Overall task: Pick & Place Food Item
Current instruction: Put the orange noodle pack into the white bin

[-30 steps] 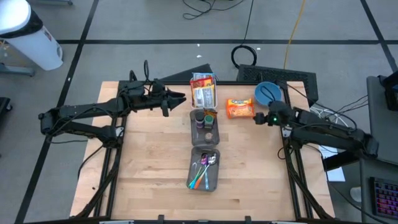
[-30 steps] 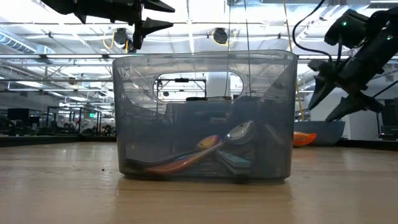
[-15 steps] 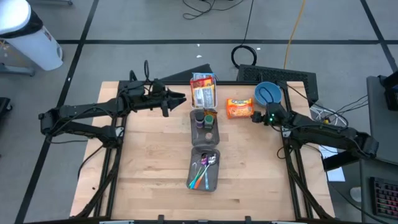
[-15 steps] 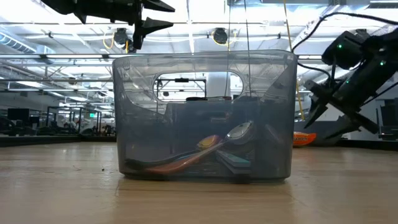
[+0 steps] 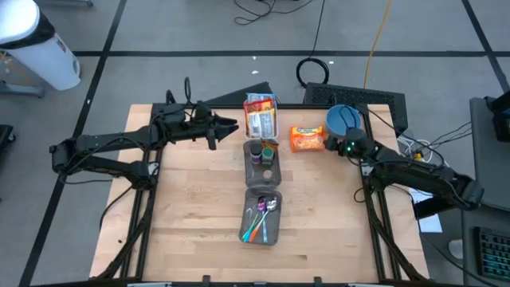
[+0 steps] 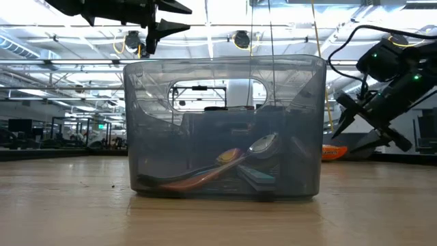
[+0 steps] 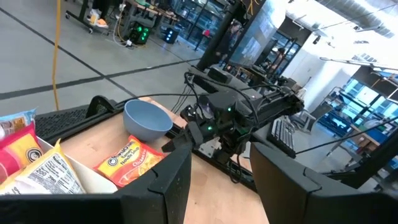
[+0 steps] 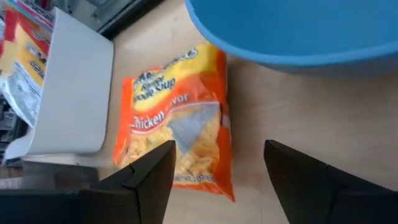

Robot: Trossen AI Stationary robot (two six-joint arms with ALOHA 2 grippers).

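Note:
An orange noodle-soup packet (image 5: 307, 138) lies flat on the table at the far side, between a white tray of food packets (image 5: 260, 116) and a blue bowl (image 5: 343, 119); it also shows in the right wrist view (image 8: 174, 134) and the left wrist view (image 7: 129, 160). My right gripper (image 5: 328, 147) is open and empty, just right of the packet, its fingers (image 8: 149, 180) pointing at it. My left gripper (image 5: 231, 126) is open and empty, hovering left of the white tray.
A clear bin with small cups (image 5: 264, 161) and a clear bin of spoons (image 5: 263, 215) stand in a row down the table's middle. The spoon bin (image 6: 222, 130) fills the low view. A black mat (image 5: 374, 97) lies behind the bowl.
My right gripper has moved toward the table's far edge and lower, closing on the noodle packet. Its fingers stay open. My left arm has kept still.

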